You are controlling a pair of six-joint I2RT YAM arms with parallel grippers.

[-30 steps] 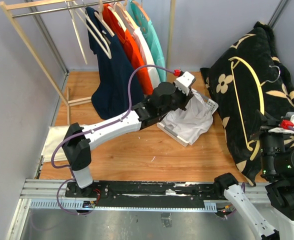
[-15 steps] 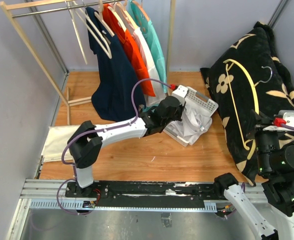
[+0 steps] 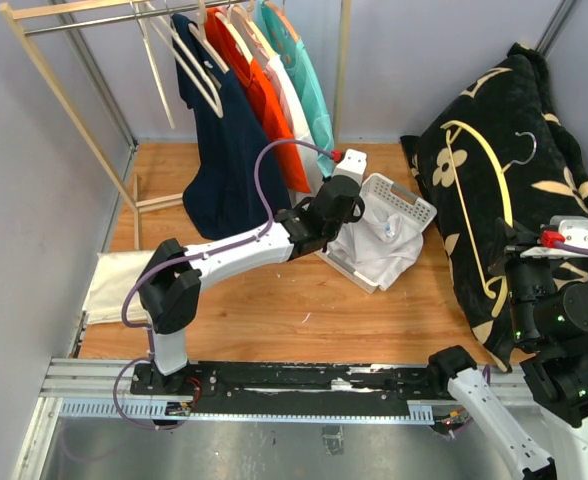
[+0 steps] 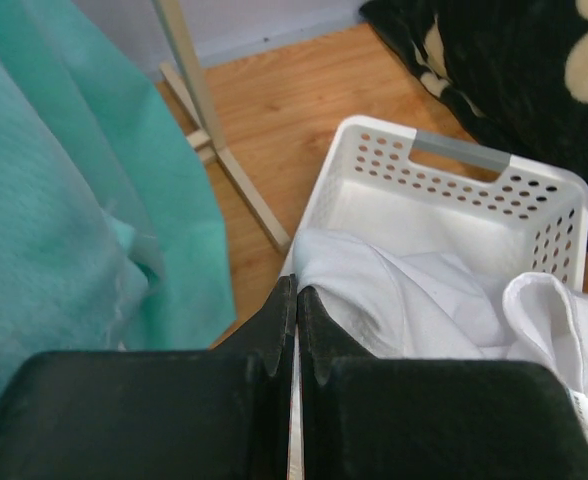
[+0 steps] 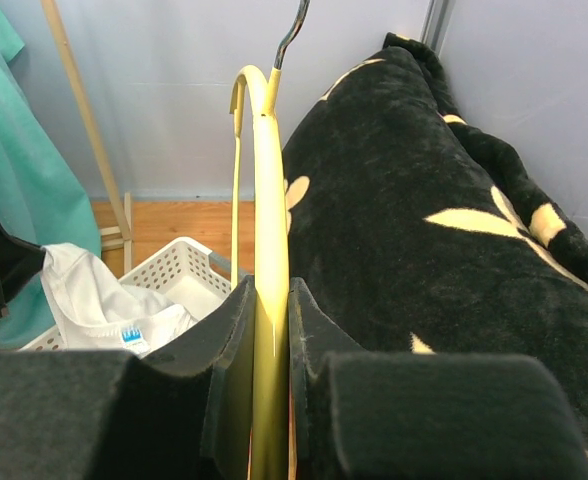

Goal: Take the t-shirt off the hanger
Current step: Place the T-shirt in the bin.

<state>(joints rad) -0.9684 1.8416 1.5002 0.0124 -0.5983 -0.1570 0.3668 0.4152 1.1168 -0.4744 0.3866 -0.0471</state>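
Note:
The white t-shirt [image 3: 379, 242] lies crumpled in and over the front of the white basket [image 3: 406, 198], off any hanger. It also shows in the left wrist view [image 4: 414, 300] and the right wrist view [image 5: 94, 300]. My left gripper [image 3: 349, 205] hovers at the basket's left edge beside the hanging teal shirt [image 4: 64, 200]. Its jaws [image 4: 296, 290] are shut on an edge of the white t-shirt. My right gripper [image 5: 271, 285] is shut on a bare yellow hanger [image 5: 269, 180]. It holds the hanger upright in front of the black blanket, as the top view shows [image 3: 494, 215].
A wooden clothes rack [image 3: 84, 15] at the back left holds navy [image 3: 224, 150], orange [image 3: 274, 110], white and teal shirts on hangers. A large black blanket with cream flowers [image 3: 514, 130] fills the right side. A folded cream cloth [image 3: 109, 285] lies on the floor at left.
My left gripper has pulled back from over the basket towards the rack. Most of the white t-shirt has dropped and settled in the basket. The right arm shifted slightly with the hanger.

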